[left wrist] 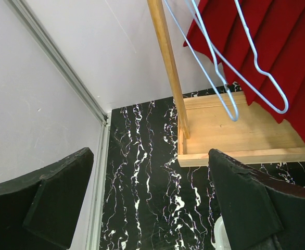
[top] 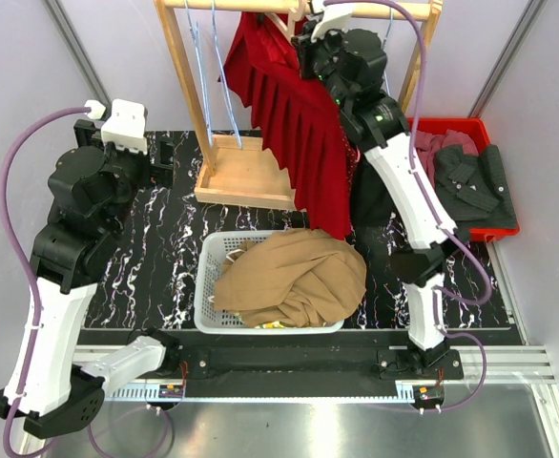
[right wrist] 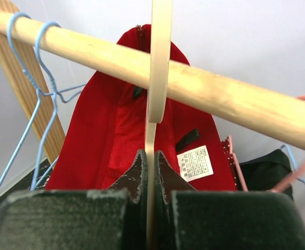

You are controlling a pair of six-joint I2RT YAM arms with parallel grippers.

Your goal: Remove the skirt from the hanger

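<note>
Right hand (right wrist: pixel 151 169) pinches a flat cream hanger (right wrist: pixel 159 62) hooked over the round wooden rail (right wrist: pixel 230 101); the pleated red skirt (right wrist: pixel 116 125) hangs from it, beside two blue wire hangers (left wrist: pixel 233 115). Left hand (left wrist: pixel 150 200) gapes over the marbled bench (left wrist: pixel 152 156).

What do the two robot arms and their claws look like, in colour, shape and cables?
The left arm and the right arm both have smooth white shell links joined by bulky black round joints. A thin purple cable loops along each arm. The left claw and the right claw each have two flat black fingers with scuffed edges.
</note>
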